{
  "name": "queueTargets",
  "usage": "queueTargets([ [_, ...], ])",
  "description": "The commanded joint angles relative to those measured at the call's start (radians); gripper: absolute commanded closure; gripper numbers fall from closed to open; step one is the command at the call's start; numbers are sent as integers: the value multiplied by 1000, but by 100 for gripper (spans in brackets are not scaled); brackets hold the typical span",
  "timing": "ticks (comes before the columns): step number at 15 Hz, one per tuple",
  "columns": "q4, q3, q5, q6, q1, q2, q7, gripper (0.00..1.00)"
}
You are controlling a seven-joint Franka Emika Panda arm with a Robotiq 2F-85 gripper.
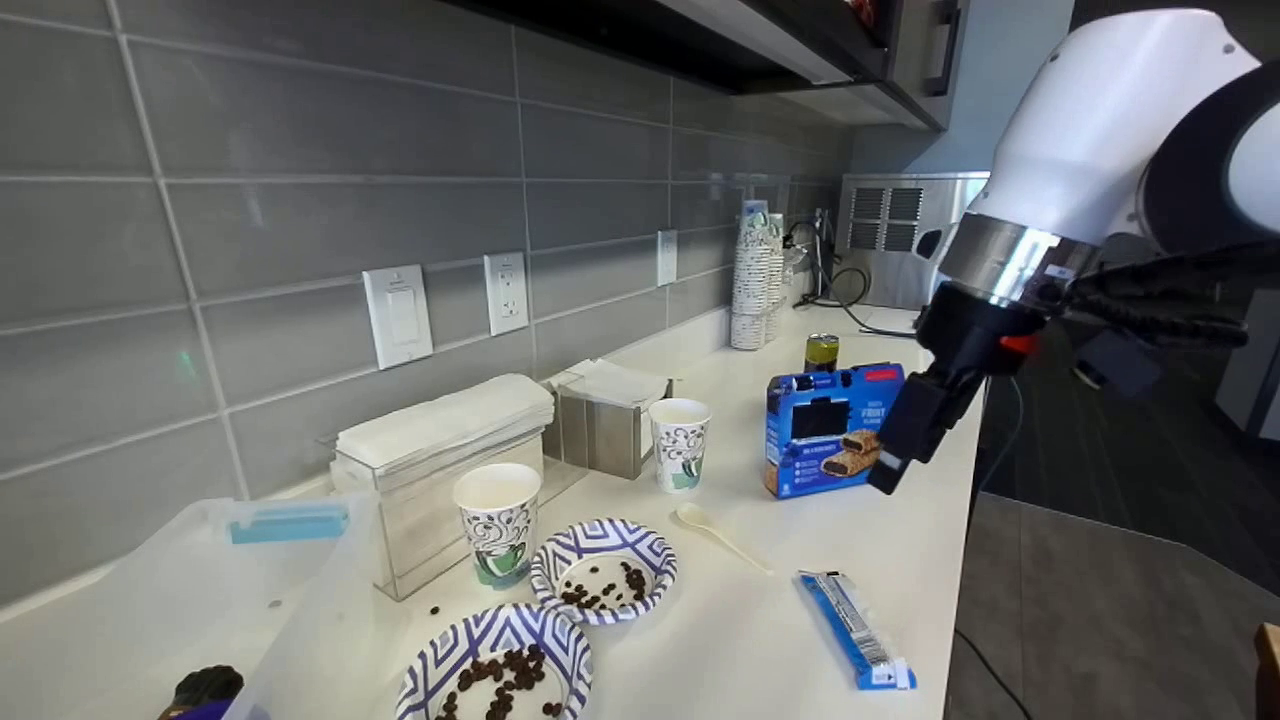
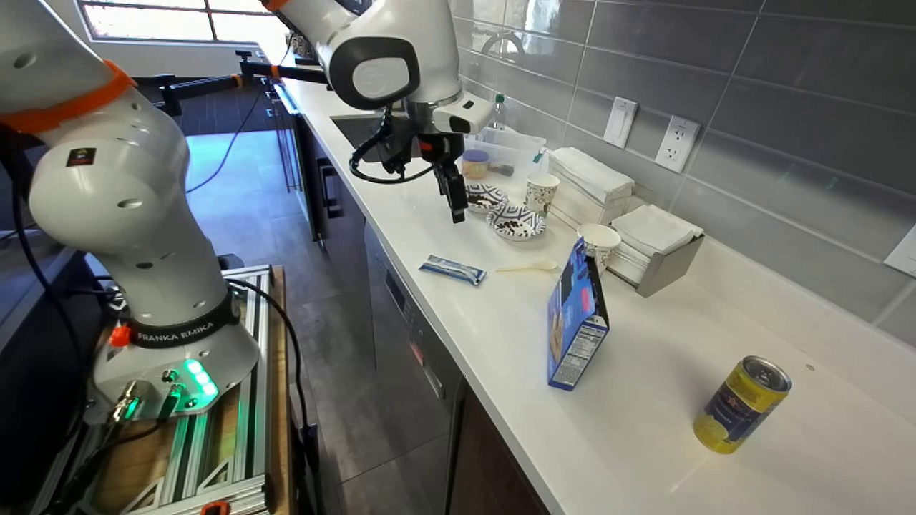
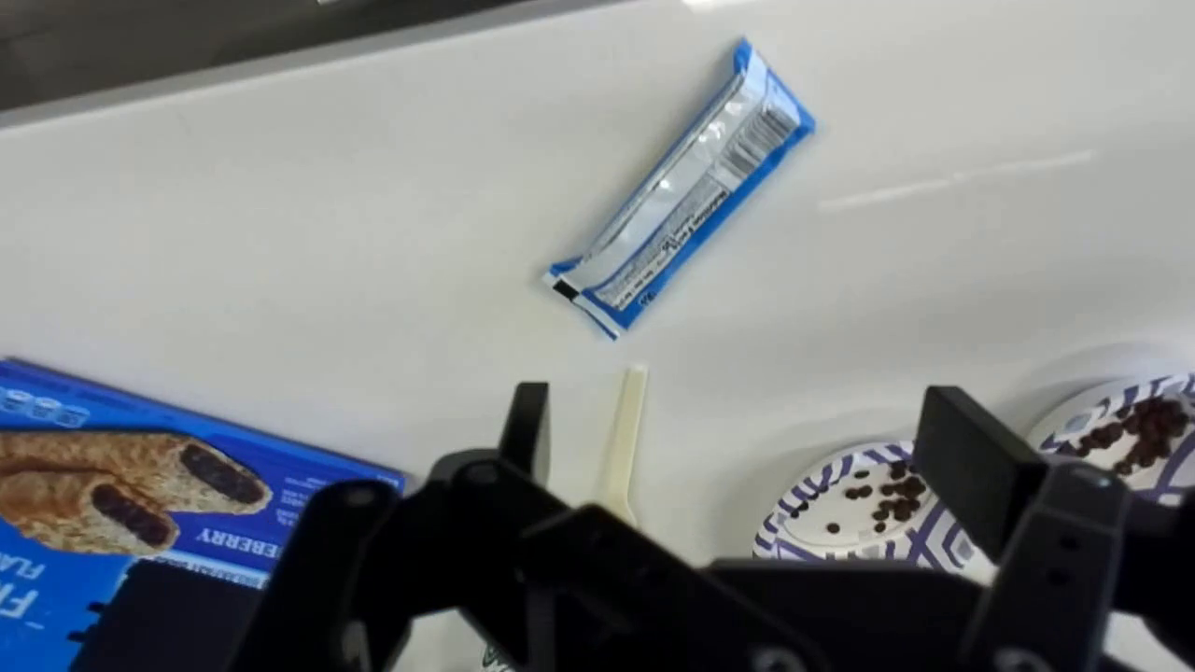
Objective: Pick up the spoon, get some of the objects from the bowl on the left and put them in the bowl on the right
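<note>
Out on the white counter (image 1: 740,650), between a paper cup (image 1: 680,450) and the wrapped cereal bar (image 1: 855,632), the cream plastic spoon (image 3: 625,439) is lying flat. I'm betting it's light, bendy and kinda slick, so I'd be going gently for mid-handle. The gripper (image 3: 738,415) is hovering overhead, jaws spread wide, holding nothing. Elbow room is stretching between the blue cereal-bar box (image 1: 830,446) and the nearer paper bowl (image 1: 605,536); the front edge (image 3: 280,67) is running beyond the bar.

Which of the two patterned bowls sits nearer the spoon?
The bowl nearer the blue box, its dark brown bits more sparsely scattered. The other bowl, more thickly covered, lies farther from the spoon, toward the plastic bin.
</note>
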State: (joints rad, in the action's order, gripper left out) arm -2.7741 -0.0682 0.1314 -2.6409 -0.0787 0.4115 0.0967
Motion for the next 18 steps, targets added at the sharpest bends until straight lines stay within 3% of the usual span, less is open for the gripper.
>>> queueTargets([
  [1, 0, -18, 45, -270, -28, -185, 50, 0],
  [4, -1, -23, 49, -482, -42, -335, 68, 0],
  [7, -2, -24, 135, -729, -103, -476, 42, 0],
  [10, -2, -82, 54, -970, -69, -618, 147, 0],
  [14, -2, -68, 60, -1244, -68, -775, 137, 0],
  [15, -2, -74, 69, -1145, -76, -702, 123, 0],
  [18, 10, -74, 70, -1169, -75, -732, 121, 0],
])
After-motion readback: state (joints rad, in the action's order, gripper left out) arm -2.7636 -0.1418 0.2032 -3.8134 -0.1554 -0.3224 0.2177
